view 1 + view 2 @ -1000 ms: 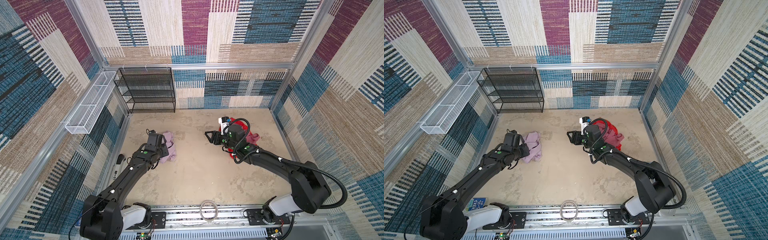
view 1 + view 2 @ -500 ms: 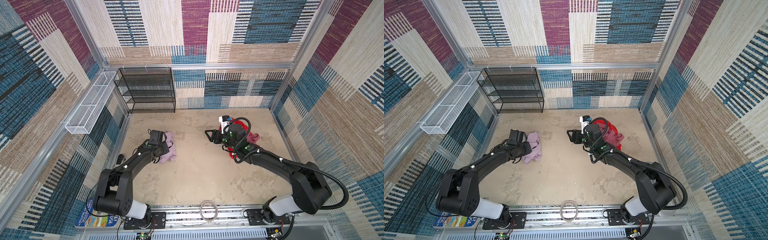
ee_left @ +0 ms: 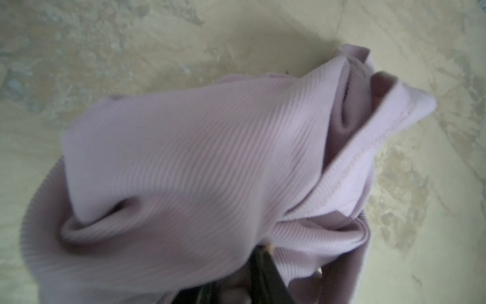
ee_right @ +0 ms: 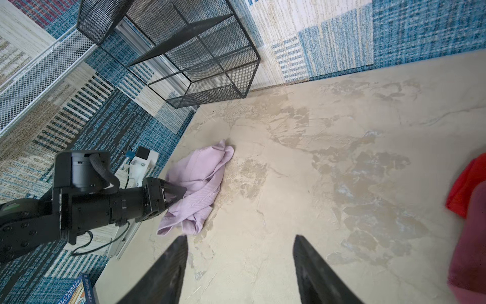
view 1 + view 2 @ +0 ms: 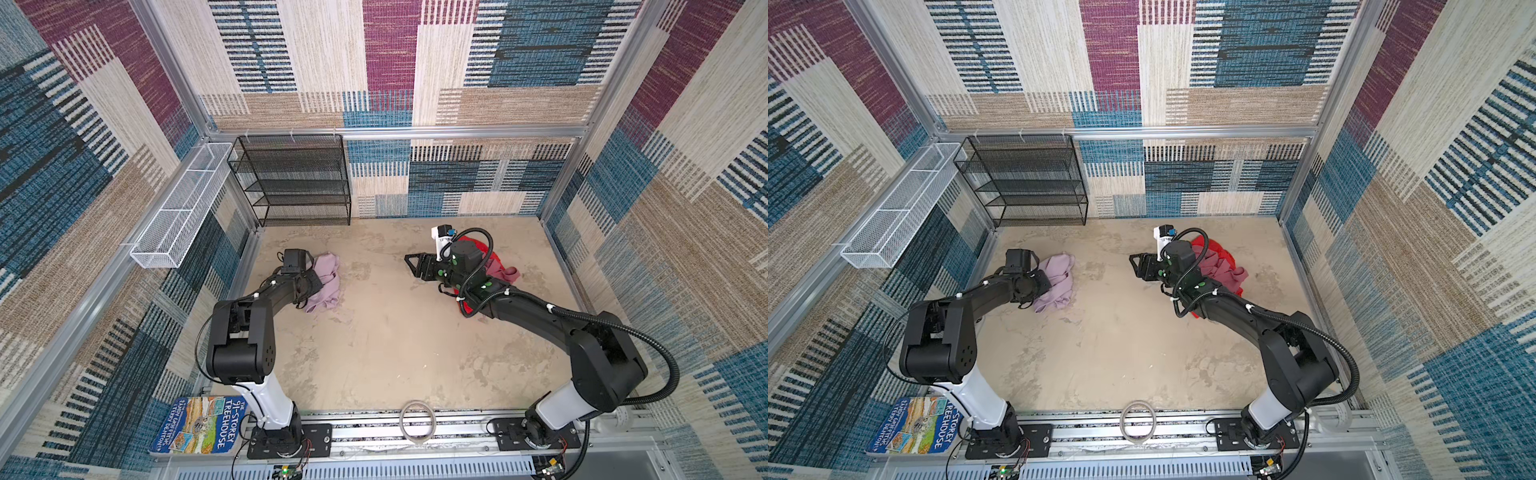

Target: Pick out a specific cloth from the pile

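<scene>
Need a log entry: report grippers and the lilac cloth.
Left gripper nosed into cloth, grip unclear. Right gripper open, empty. Cloth on table, apart from pile. Nothing in the way.

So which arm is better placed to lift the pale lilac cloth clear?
Left. The left gripper is at the cloth, pinched into its folds, far from the pile. The right gripper hangs open above the table beside the pile, nowhere near the cloth.
</scene>
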You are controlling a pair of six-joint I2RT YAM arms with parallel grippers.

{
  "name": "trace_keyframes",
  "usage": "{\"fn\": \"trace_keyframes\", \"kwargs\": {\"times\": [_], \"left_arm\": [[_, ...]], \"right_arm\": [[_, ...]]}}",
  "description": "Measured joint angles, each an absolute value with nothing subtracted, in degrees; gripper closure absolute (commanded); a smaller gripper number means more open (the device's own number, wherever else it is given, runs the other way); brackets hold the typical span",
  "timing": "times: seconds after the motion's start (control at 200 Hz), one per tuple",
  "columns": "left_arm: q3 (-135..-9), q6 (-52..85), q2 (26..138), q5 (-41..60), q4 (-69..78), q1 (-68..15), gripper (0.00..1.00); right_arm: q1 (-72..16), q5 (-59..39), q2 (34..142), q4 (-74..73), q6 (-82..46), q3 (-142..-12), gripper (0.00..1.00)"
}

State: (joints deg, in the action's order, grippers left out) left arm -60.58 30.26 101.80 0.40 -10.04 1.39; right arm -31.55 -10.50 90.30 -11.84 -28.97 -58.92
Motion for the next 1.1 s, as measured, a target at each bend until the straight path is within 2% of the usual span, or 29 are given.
{"fn": "trace_keyframes", "kwargs": {"times": [0.235, 0.526, 0.726, 0.866, 0.971, 1.062, 1.102], "left_arm": [[-64.86, 30.74, 105.08, 1.87, -10.2, 7.07, 0.74], [-67.2, 30.92, 105.34, 2.9, -11.57, 9.47, 0.73], [-66.94, 30.89, 100.62, 3.77, -12.6, 9.47, 0.72], [-64.47, 30.39, 93.25, 4.97, -12.75, 7.51, 0.69], [-62.02, 29.43, 87.09, 5.26, -12.73, 3.79, 0.6], [-58.96, 27.46, 81.87, 4.84, -12.6, -0.03, 0.39], [-57.39, 26.7, 79.66, 4.64, -12.23, -1.56, 0.25]], "right_arm": [[-31.55, -10.5, 91.94, -10.83, -28.53, -60.84, 0.33], [-31.55, -10.52, 92.42, -10.55, -28.4, -62.0, 0.34], [-31.55, -10.52, 91.53, -9.98, -28.4, -62.19, 0.34], [-31.55, -10.15, 88.25, -9.56, -28.25, -60.88, 0.33], [-31.46, -7.9, 85.08, -9.28, -26.59, -58.83, 0.33], [-30.55, -5.13, 82.11, -8.99, -24.18, -56.29, 0.31], [-29.56, -3.36, 80.64, -8.75, -23.14, -54.98, 0.22]]}}
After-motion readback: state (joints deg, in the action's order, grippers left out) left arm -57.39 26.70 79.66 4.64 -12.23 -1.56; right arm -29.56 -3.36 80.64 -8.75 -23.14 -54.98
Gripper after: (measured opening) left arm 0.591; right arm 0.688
